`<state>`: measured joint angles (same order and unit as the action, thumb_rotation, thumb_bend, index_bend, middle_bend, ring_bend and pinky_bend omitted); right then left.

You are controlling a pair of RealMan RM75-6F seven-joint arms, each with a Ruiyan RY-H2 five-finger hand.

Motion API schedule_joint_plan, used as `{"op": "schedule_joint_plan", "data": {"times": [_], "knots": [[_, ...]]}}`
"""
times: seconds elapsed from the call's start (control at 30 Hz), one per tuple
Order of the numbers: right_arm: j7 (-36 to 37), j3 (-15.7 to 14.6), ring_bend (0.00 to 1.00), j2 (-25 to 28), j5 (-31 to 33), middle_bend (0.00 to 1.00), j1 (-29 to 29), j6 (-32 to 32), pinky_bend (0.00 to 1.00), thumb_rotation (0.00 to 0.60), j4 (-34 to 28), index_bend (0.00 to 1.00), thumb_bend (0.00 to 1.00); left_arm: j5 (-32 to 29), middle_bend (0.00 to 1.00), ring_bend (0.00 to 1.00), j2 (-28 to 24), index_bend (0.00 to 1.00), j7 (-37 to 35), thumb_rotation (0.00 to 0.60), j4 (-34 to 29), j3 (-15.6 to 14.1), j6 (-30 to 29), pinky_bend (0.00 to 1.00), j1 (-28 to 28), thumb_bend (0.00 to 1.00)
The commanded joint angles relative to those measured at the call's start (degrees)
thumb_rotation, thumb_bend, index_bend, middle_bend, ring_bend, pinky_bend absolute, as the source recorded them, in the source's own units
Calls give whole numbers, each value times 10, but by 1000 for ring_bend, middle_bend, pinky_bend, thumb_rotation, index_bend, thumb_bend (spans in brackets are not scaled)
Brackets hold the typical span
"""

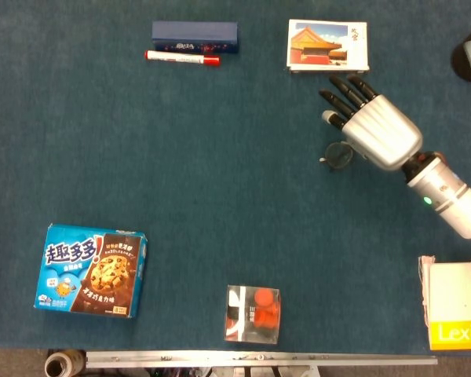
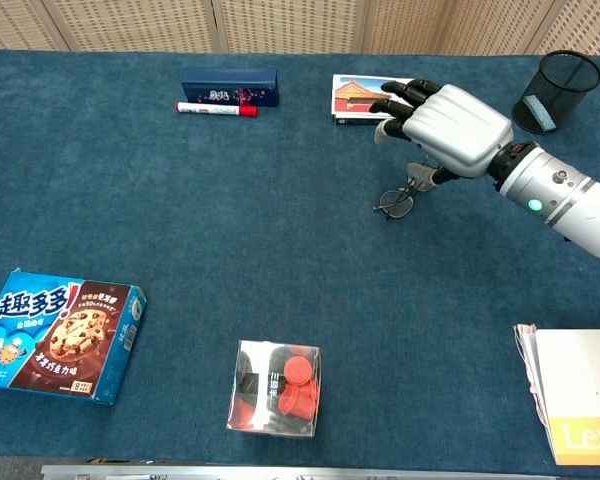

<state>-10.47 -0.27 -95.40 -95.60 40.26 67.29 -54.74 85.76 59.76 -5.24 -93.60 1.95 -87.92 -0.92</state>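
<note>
My right hand (image 1: 377, 129) (image 2: 450, 125) hovers low over the blue table at the right, with its dark fingers stretched toward the picture card box (image 1: 327, 45) (image 2: 365, 97). A pair of thin-framed glasses (image 1: 337, 155) (image 2: 391, 205) sticks out from under the palm on the left. The thumb beneath the palm seems to pinch the glasses by the near part of the frame, and one lens rests near the cloth. The contact itself is partly hidden by the hand. My left hand shows in neither view.
A dark blue box (image 1: 194, 35) and a red-capped marker (image 1: 182, 57) lie at the back. A cookie box (image 1: 92, 269) sits front left and a clear box of red pieces (image 1: 253, 313) front centre. A black mesh pen holder (image 2: 558, 90) stands back right, with a white and yellow book (image 1: 458, 314) front right.
</note>
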Motion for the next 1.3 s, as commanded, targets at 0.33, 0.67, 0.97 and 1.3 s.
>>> {"op": "schedule_joint_plan", "data": {"times": [0.33,0.67,0.97,1.3], "knots": [[0,4,12,-7,10,182,-3,-11,160,600,19,348,289,-1,466,342,0,529,0,600,0,0,0,491,0,48],[22,3,12,-34,20,182,-5,-28,160,600,74,348,290,-2,466,342,0,529,-2,600,0,0,0,491,0,48],[39,-6,12,-54,19,182,-9,-38,160,600,117,348,290,-1,466,342,0,529,-1,600,-1,0,-1,491,0,48],[54,-15,12,-68,16,182,-13,-41,160,600,143,348,290,0,465,342,-1,528,-2,600,-1,0,-1,491,0,49]]}}
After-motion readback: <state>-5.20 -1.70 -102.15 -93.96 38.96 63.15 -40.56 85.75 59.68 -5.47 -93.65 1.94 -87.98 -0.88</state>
